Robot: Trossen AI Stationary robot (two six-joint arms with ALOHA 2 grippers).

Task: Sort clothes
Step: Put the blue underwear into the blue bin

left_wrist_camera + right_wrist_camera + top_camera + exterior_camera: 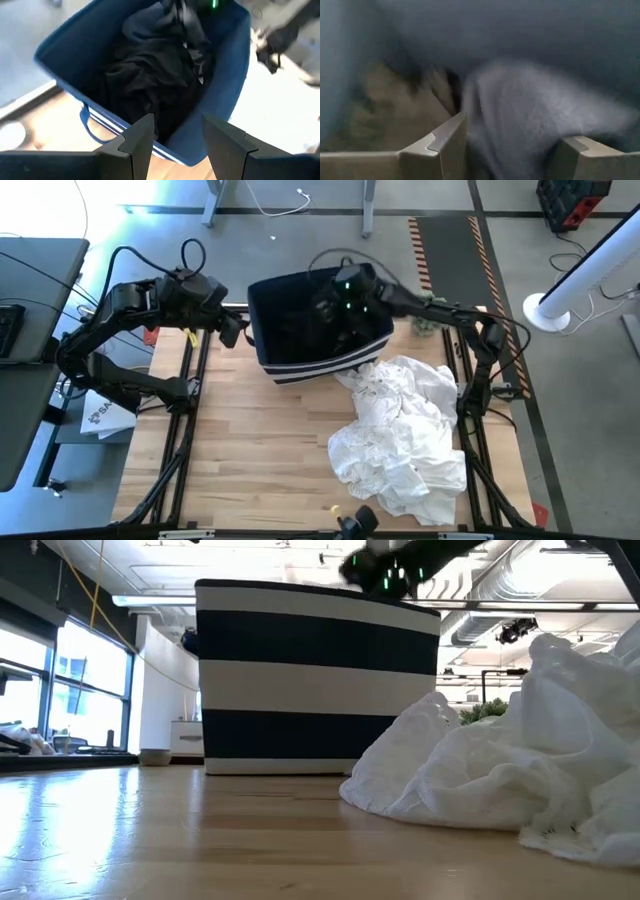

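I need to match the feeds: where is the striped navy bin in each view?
High: striped navy bin at top centre, between the arms.
Low: left of centre, behind the white clothes.
Left wrist: fills the middle, black clothes inside.
Right wrist: only a blurred inside wall, probably.
Shared landmark: the white clothes beside the bin.

**Room around the table**

Wooden table (260,450) sits on a grey concrete floor (300,230). Beyond its far right corner: a hazard-striped mat (450,250), then a red crate (572,202). Right of the table, a white post (590,275) on a round base. Left of it, a dark desk (35,330). Low view: windows (60,690) far left, white ceiling with ducts (520,590) and strip lights.
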